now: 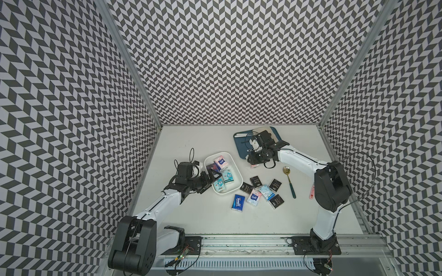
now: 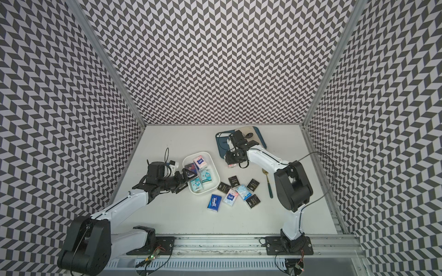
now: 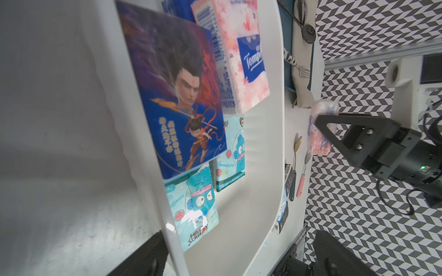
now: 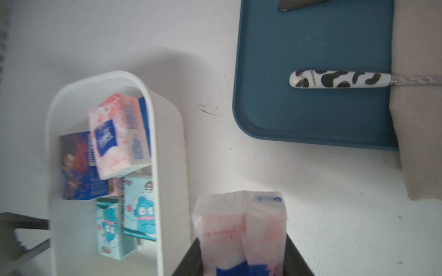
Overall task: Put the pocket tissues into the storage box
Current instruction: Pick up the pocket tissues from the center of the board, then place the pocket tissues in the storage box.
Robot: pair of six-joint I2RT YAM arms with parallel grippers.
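Note:
The storage box point(image 1: 221, 153) point(image 2: 203, 152) is a white tub left of centre in both top views. Inside it lie a pink-white packet point(image 3: 241, 47), a dark blue picture packet point(image 3: 177, 95) and two teal ones point(image 3: 193, 210). My left gripper point(image 1: 211, 180) point(image 3: 239, 260) stands open over the tub's near-left rim, holding nothing. Between the tub and the tray, my right gripper point(image 1: 253, 163) point(image 4: 241, 262) is shut on a pink-white packet point(image 4: 241, 227) point(image 3: 318, 143), held off the table. Several loose pocket tissues point(image 1: 262, 192) point(image 2: 235, 192), black, pale blue, pink-white and dark blue, lie right of the tub.
A blue tray point(image 1: 239, 148) point(image 4: 311, 114) at the back holds a cow-patterned utensil point(image 4: 334, 79) and a beige cloth point(image 4: 418, 119). A gold spoon with a green handle point(image 1: 289, 181) lies right of the loose packets. Patterned walls close in three sides.

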